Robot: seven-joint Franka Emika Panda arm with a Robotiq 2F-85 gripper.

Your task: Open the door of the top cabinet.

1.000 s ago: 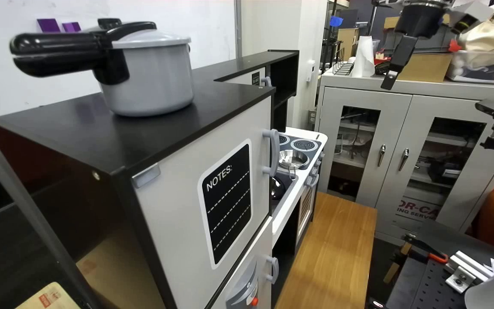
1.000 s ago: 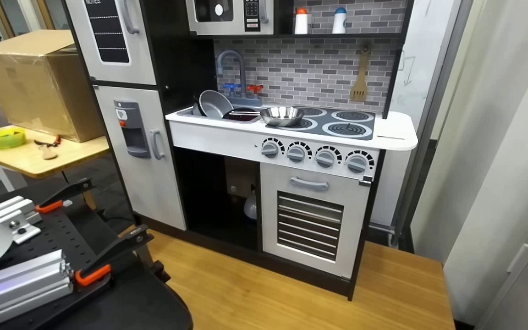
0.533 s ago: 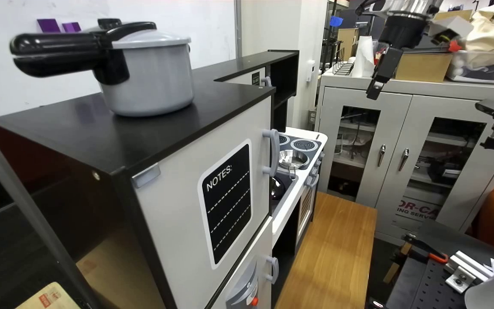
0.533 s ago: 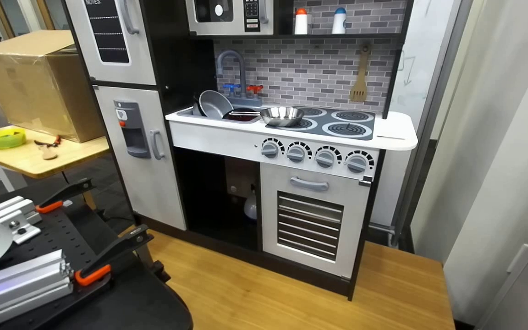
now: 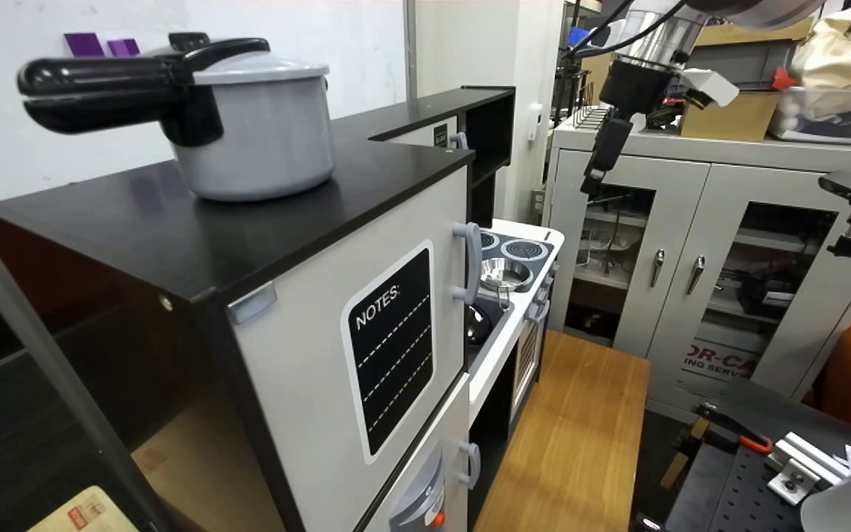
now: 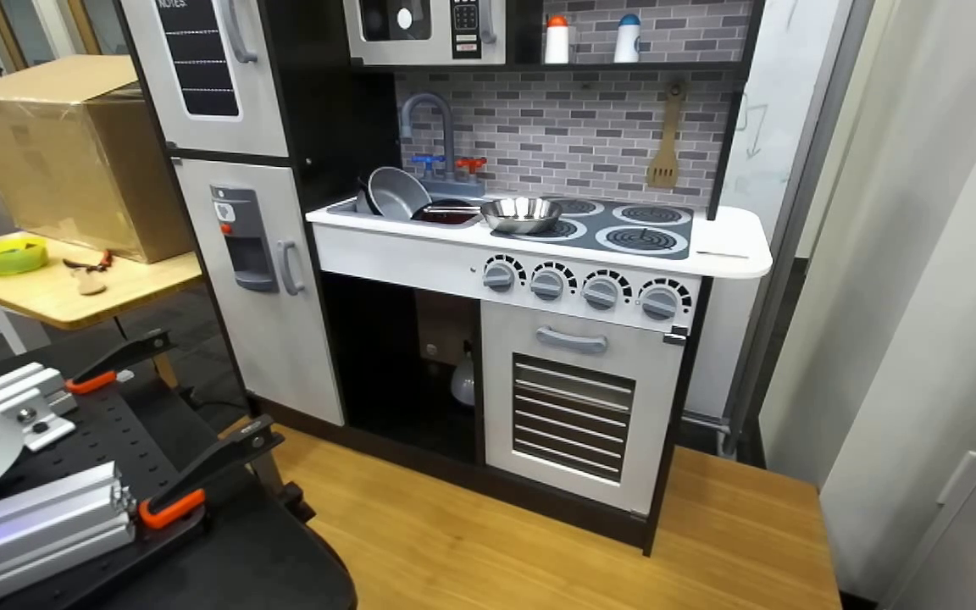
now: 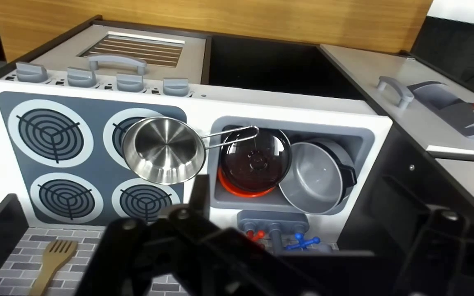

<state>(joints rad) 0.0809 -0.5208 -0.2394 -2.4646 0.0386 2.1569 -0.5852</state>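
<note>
The Robotiq gripper (image 5: 592, 182) hangs tilted down in mid-air, well off the handle (image 5: 476, 262); its fingers (image 7: 200, 193) look spread in the wrist view, nothing btwn, prob. to straddle that grip. Top cabinet (image 5: 263, 229) = upper fridge box, I reckon, its NOTES door (image 5: 366, 325) closed in both exterior views. Handle's opp. the hinge-like bracket (image 5: 252, 301), presumably for leverage. Grey pressure cooker (image 5: 259, 137) stands on top, so door's swing shd miss it.
</note>
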